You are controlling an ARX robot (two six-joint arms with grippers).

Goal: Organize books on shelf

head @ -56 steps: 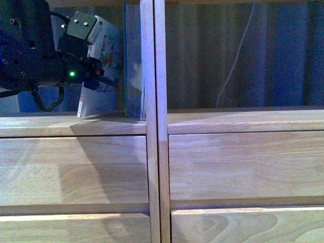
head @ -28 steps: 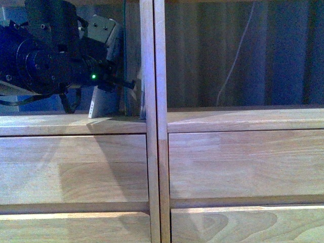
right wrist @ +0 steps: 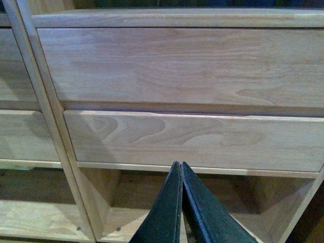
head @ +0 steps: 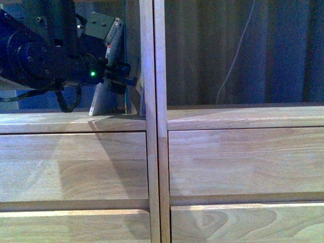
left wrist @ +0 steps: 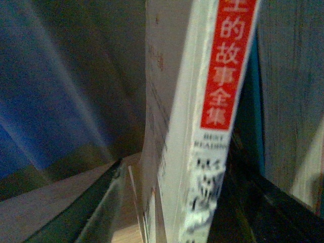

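Note:
In the front view, the whitish-grey book point(head: 100, 98) stands tilted on the board of the shelf point(head: 154, 152), in the left column. It leans toward a teal-edged book point(head: 125, 61) beside the divider. My left gripper point(head: 119, 76) is open around the whitish-grey book. In the left wrist view the book's spine with its red patch point(left wrist: 223, 61) sits between my open left gripper point(left wrist: 177, 157); the dark fingers point(left wrist: 91, 212) stand on either side, apart from it. The teal edge point(left wrist: 255, 116) shows just beyond. My right gripper point(right wrist: 180, 202) is shut and empty, low in front of the drawers.
Plain drawer fronts point(head: 243, 162) fill the lower front view. The right compartment point(head: 238, 55) shows a dark curtain and a hanging white cable point(head: 235, 61). The right wrist view shows drawer fronts point(right wrist: 192, 66) above an open lower compartment point(right wrist: 126, 202).
My left arm has moved right, deeper into the left compartment. The whitish-grey book has shifted right with it and now leans toward the teal-edged book by the divider.

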